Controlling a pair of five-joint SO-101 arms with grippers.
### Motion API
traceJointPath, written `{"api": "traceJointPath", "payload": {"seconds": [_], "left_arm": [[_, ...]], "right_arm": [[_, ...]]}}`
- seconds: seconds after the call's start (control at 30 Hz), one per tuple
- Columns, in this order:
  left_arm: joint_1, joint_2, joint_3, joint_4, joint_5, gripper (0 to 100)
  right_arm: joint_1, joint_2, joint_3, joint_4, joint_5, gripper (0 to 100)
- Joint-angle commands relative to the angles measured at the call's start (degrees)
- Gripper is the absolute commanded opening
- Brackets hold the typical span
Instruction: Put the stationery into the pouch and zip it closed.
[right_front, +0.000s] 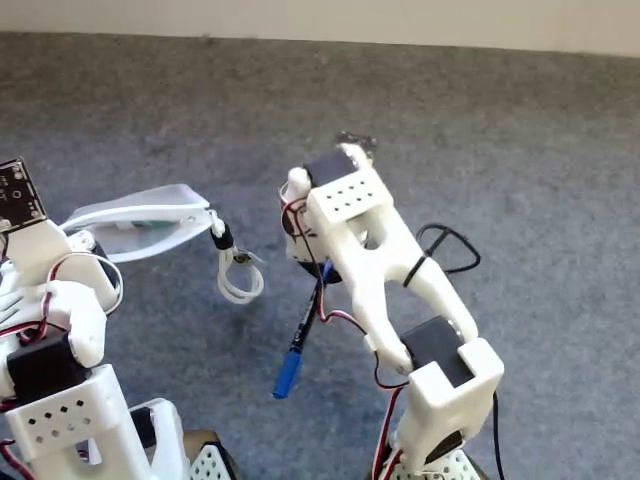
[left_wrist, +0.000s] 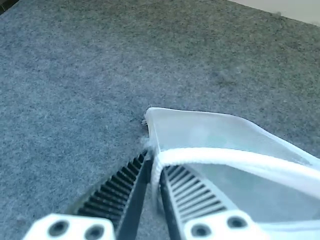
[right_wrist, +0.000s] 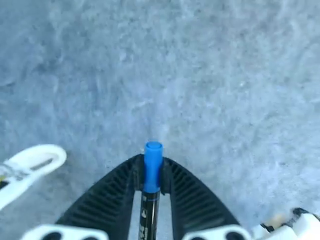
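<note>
Now the right gripper (right_wrist: 152, 174) is clamped on a black pen with a blue cap (right_front: 298, 345), whose long axis runs from 1 to 7 o'clock in the high view, cap lowest. The translucent white mesh pouch (right_front: 140, 222) sits at 9 o'clock from it, its rim pinched by the left gripper (left_wrist: 150, 162).
</note>
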Motion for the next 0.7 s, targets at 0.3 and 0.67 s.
{"api": "traceJointPath", "payload": {"seconds": [0.3, 0.67], "left_arm": [[0.7, 0.5, -0.4, -1.4, 0.4, 1], [0.7, 0.5, -0.4, -1.4, 0.4, 1]], "right_arm": [[0.5, -11.6, -2.3, 3.5, 1.1, 0.5], [0.5, -33.5, 17.5, -10.7, 2.5, 0.5]]}}
